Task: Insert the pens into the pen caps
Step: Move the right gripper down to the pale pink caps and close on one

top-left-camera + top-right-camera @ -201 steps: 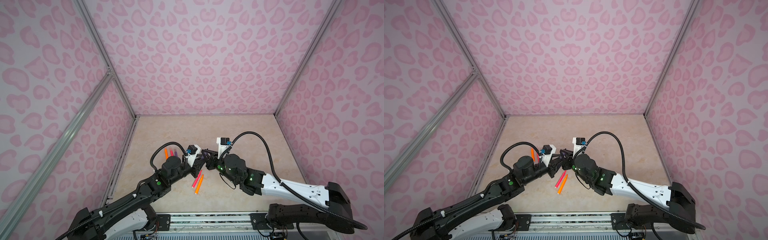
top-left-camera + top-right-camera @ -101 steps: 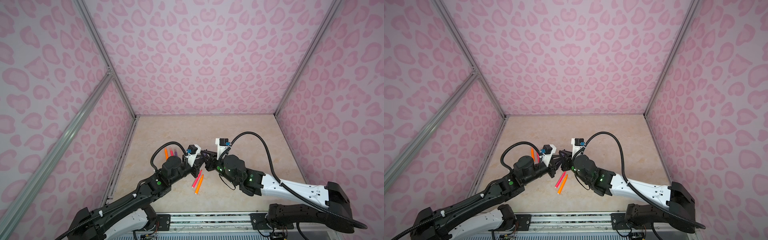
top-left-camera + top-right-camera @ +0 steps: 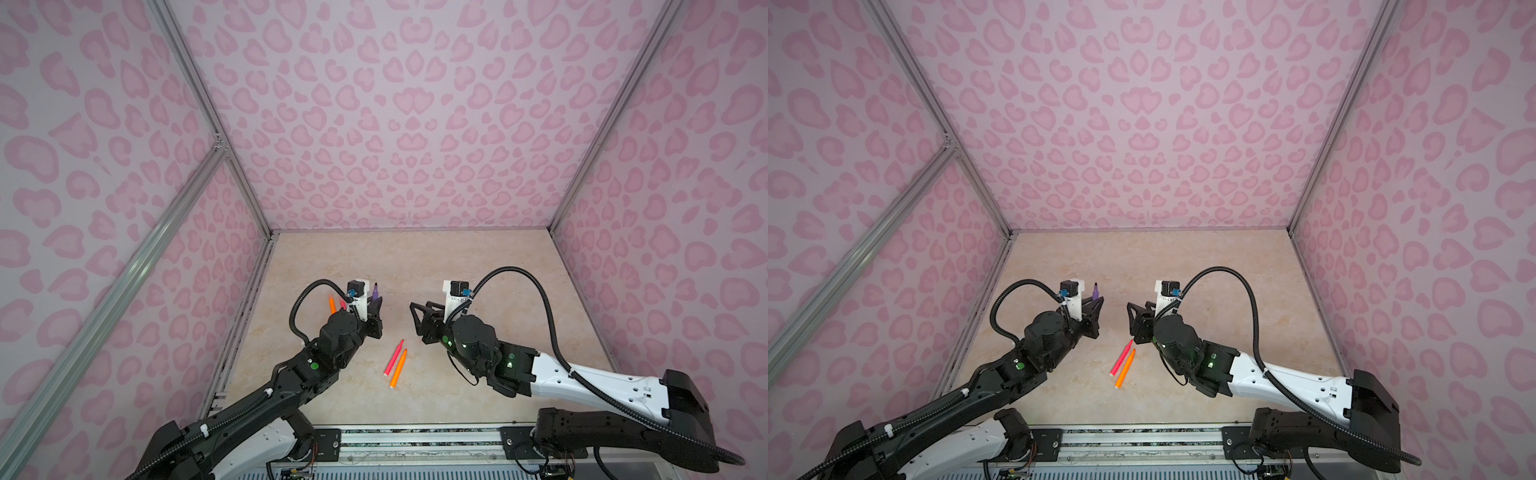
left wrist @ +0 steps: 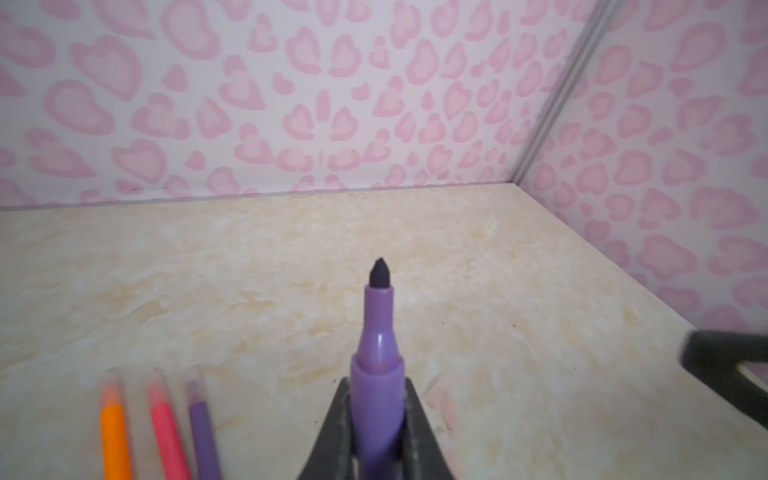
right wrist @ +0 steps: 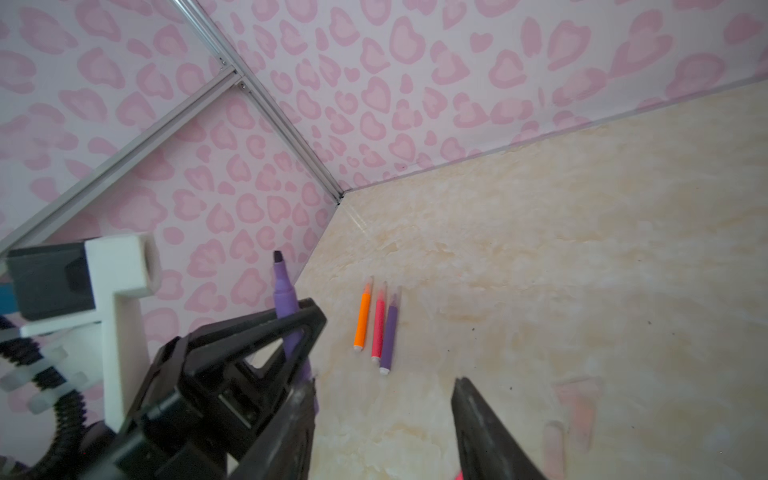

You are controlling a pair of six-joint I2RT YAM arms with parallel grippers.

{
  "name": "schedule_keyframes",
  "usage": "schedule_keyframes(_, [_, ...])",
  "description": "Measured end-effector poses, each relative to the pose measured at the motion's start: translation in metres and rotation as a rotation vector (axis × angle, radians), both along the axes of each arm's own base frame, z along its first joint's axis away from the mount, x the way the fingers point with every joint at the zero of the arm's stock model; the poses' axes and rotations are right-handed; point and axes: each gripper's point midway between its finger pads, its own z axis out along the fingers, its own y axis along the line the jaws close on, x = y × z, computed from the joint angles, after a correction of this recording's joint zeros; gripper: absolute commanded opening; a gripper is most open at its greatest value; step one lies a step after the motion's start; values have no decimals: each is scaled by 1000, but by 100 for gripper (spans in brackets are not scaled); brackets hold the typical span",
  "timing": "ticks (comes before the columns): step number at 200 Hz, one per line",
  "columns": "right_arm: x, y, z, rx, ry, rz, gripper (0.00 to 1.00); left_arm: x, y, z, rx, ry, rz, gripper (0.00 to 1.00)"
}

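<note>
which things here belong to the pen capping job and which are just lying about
Job:
- purple plastic marker pen, held uncapped
- pink marker pen and orange marker pen, lying uncapped mid-table
- row of three capped pens: orange, pink, purple
- faint translucent plastic caps

Just there:
- beige marbled tabletop
- pink heart-patterned walls

Both top views: bright, even, diffuse light from overhead, no glare, barely any shadow on the table. Wide-angle bend twd edges; lower corners dim a bit. Left wrist view: purple pen fairly sharp, three pens at frame edge blurred, walls soft. Right wrist view: pen caps smeared, right gripper out of focus.
</note>
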Motion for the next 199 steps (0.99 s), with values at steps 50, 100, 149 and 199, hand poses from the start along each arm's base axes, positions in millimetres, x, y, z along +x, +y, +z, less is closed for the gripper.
schedule_keyframes(50, [14,-36,-32,-74,37,-150,41,19,47,-17,2,108,249,3])
schedule_keyframes(100, [38,-24,-97,-295,207,-185,36,20,50,-28,28,163,274,3])
schedule_keyframes(149, [51,2,-161,-521,409,-134,27,18,52,-24,20,157,274,3])
schedule_keyframes(199, [44,-2,-202,-648,521,-100,27,17,52,-22,15,155,271,3])
